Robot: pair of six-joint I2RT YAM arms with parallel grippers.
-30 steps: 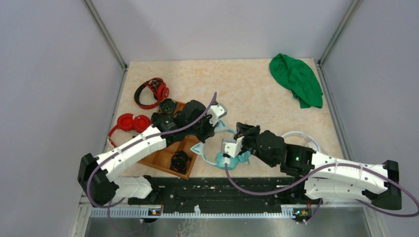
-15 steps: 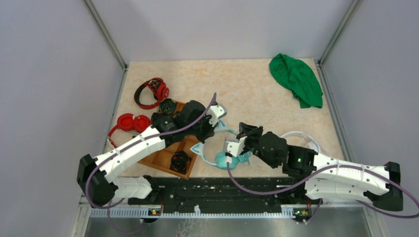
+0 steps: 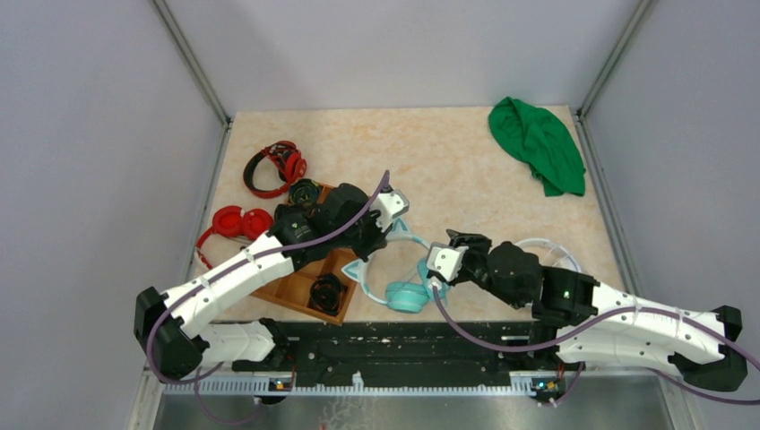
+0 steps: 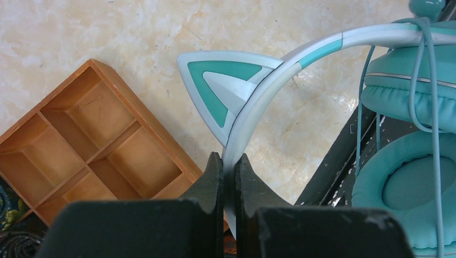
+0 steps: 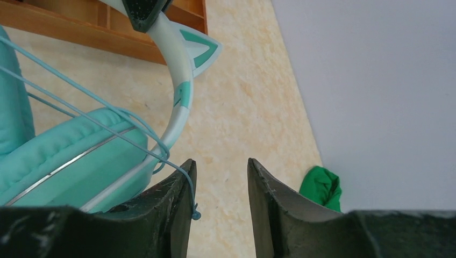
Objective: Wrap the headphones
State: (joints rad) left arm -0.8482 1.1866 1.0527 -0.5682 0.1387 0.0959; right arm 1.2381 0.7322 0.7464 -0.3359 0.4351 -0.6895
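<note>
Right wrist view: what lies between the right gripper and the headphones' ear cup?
Only the thin cable of the headphones, running from the ear cup to one finger of the open right gripper. The right wrist view shows it.

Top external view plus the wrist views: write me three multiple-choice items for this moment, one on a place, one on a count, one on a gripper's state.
1. Where does the green cloth lie?
A. in the wooden tray
B. at the far right corner of the table
C. under the right arm

2. How many red headphones show in the top view?
A. one
B. three
C. two

3. What is the left gripper doing?
A. shut on the headband of the headphones
B. open above the tray
C. shut on the cable

1 B: the cloth sits where the far and right walls meet.
2 C: two red pairs lie near the left edge.
3 A: the left wrist view shows both fingers pressed on the pale headband below a cat ear.
</note>
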